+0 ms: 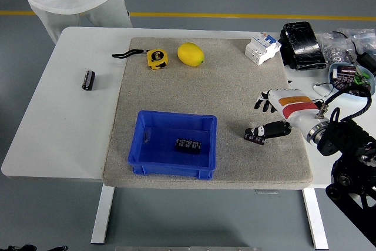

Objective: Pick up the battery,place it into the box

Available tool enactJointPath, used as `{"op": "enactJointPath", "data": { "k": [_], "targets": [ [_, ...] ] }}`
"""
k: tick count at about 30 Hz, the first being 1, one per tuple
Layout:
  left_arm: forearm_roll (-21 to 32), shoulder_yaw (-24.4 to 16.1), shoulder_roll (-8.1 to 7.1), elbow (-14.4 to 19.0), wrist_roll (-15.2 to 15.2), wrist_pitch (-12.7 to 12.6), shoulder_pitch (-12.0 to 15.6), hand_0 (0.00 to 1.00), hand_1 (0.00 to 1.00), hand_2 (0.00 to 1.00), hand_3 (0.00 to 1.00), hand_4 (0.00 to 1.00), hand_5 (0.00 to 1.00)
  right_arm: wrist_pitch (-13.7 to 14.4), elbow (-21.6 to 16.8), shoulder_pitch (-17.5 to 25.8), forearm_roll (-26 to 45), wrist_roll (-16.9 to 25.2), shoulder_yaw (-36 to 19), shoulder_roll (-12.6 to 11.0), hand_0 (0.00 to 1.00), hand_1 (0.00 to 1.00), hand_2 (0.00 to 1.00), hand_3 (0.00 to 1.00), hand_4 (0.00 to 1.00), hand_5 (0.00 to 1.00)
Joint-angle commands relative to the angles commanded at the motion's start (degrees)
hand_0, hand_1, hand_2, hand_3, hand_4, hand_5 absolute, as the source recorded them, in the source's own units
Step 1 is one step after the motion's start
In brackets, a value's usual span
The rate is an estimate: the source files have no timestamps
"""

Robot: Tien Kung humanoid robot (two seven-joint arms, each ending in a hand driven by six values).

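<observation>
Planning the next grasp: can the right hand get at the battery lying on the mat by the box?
Probably yes. The right hand is already right at the battery, thumb over it, with bare mat around it and nothing blocking.

Open mat (235, 95) between right hand (271, 116) and blue box (174, 144); nothing stands in that stretch. Box top open, one battery (188, 144) inside, room left and right of it. Lemon (190, 54), tape measure (156, 58) and breaker (262, 47) sit along the far edge, well apart from box.
</observation>
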State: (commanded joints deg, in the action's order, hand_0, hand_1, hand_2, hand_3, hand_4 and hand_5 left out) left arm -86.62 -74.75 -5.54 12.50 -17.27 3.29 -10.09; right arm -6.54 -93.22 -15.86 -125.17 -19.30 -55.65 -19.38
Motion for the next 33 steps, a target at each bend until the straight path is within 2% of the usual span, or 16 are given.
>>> {"op": "enactJointPath", "data": {
  "k": [12, 33],
  "targets": [
    [1.1, 0.9, 0.12, 0.0, 0.1, 0.0, -0.3, 0.799, 0.816, 0.842, 0.696, 0.766, 0.672, 1.5, 6.8, -2.6, -0.5, 0.6, 4.5, 0.1, 0.329, 0.450, 0.496, 0.564, 0.998, 0.447],
    [1.0, 1.6, 0.23, 0.1, 0.0, 0.4, -0.1, 0.795, 0.812, 0.838, 0.696, 0.765, 0.670, 2.8, 12.5, -4.1, -0.8, 0.7, 7.2, 1.0, 0.324, 0.436, 0.477, 0.541, 0.998, 0.433]
  ]
}}
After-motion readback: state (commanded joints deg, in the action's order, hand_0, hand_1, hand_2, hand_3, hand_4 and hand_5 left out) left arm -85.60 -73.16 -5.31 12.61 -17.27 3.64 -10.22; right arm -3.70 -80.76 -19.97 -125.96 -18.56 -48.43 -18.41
